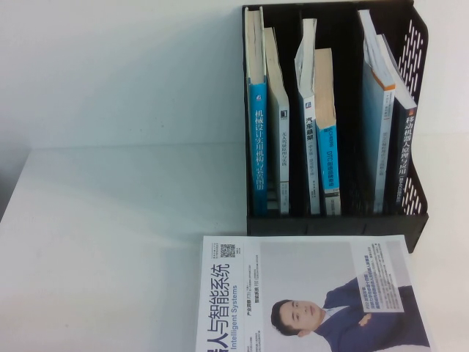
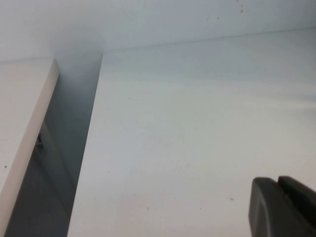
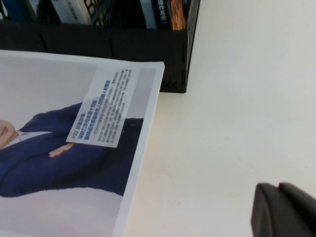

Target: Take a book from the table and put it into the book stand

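Black book stand (image 1: 333, 220) at tabletop (image 1: 110, 242) far edge — 6 upright books (image 1: 256, 147) inside; white portrait book (image 1: 308, 293) flat before it. Left tool (image 2: 284, 207) and right tool (image 3: 284, 210) over bare tabletop — grip state: cannot tell.

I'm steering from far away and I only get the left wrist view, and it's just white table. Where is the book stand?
Observer: In the high view, the book stand is at the far right of the table. It has books standing upright in its slots.
Operator: Is any book lying down?
Observer: Yes. The white book with a suited man's portrait lies flat just in front of the stand.
Operator: Where are the grippers?
Observer: The right gripper hangs over bare table beside that book, as its wrist view shows. Your left gripper is over bare table too. Neither one shows in the high view.
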Controlling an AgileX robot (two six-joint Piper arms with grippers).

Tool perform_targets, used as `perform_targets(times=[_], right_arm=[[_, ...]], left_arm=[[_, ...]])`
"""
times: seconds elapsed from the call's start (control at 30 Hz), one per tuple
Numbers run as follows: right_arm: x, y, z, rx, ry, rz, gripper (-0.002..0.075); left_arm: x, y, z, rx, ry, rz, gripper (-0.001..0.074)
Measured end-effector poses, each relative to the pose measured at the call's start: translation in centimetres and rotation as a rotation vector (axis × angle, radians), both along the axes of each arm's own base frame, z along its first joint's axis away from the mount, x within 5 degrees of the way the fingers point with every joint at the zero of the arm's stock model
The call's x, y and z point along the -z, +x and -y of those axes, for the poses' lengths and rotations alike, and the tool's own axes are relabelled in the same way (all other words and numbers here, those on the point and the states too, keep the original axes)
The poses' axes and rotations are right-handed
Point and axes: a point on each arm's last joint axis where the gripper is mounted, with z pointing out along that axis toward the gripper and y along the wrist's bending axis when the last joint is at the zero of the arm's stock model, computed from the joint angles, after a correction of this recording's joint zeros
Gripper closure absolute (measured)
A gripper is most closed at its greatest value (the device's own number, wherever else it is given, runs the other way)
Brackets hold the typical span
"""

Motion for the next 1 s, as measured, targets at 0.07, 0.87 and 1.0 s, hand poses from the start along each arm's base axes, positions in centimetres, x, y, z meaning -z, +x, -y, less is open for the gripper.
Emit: perform_targets(times=[0.07, 0.87, 1.0], right_arm=[[0.0, 0.0, 0.0, 0.000, 0.000, 0.000, 0.0729], [4.9, -1.9, 0.7, 0.038, 0.019, 0.212, 0.0729], [4.9, -1.9, 0.7, 0.038, 0.018, 0.212, 0.0729]], left_arm=[[0.0, 0.0, 0.0, 0.000, 0.000, 0.000, 0.0736], [0.0, 0.0, 0.0, -0.001, 0.009, -0.003, 0.0736], [0.0, 0.0, 0.0, -0.001, 0.009, -0.003, 0.0736]])
